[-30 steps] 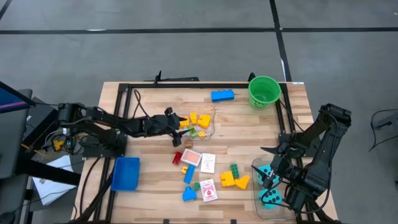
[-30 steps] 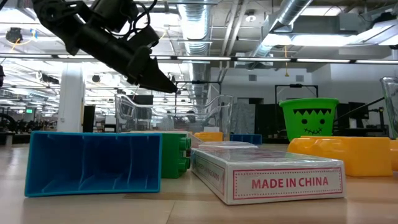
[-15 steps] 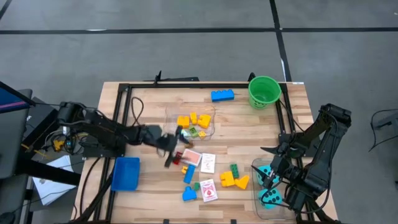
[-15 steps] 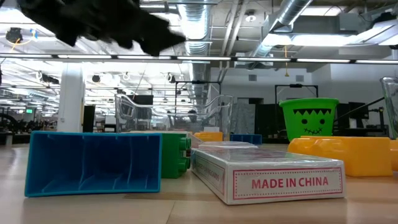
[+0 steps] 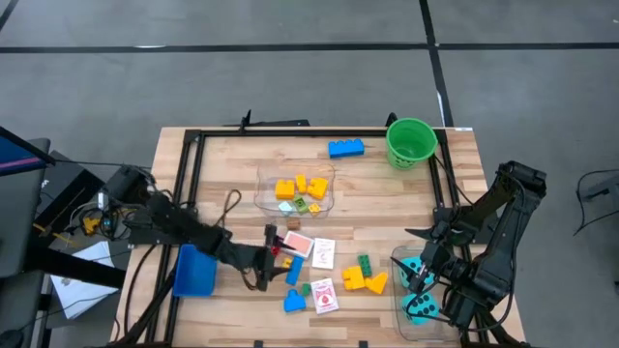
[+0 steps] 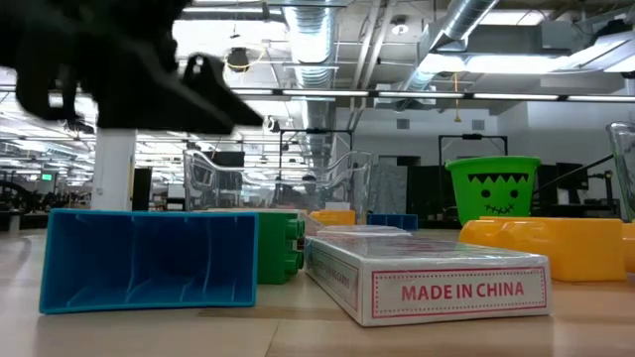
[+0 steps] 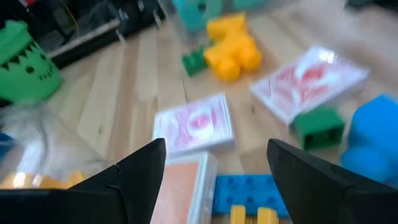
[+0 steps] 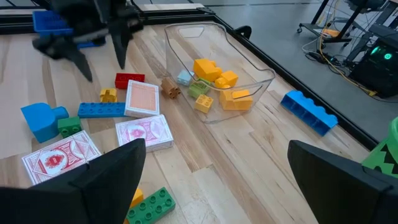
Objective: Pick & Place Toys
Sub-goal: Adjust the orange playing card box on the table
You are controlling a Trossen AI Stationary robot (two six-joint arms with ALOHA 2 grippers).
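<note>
Toys lie on the wooden table. There is a red brick [image 5: 277, 246], an orange-backed card [image 5: 298, 246] and a blue brick [image 5: 293, 274]. Two picture cards [image 5: 323, 253] [image 5: 325, 296], a green brick [image 5: 365, 263] and yellow bricks [image 5: 364, 280] are nearby. My left gripper [image 5: 270, 258] hovers open, low over the table just left of the red brick. In its wrist view the orange-backed card [image 7: 183, 186] and the blue brick [image 7: 242, 186] show between its fingers [image 7: 142, 171]. My right gripper [image 5: 418, 261] waits open above a clear tub holding teal dice [image 5: 422, 307].
A clear tub [image 5: 295, 189] with yellow bricks stands at the centre. A blue brick [image 5: 345, 148] and the green bucket [image 5: 411, 142] are at the far edge. A blue tray [image 5: 196, 270] lies near left, under my left arm. A black frame [image 5: 193, 145] rims the table.
My left gripper has swung from above the centre tub toward the table's near edge, sinking and rolling its wrist. It now hangs beside the red brick and the cards. No toy has moved.
</note>
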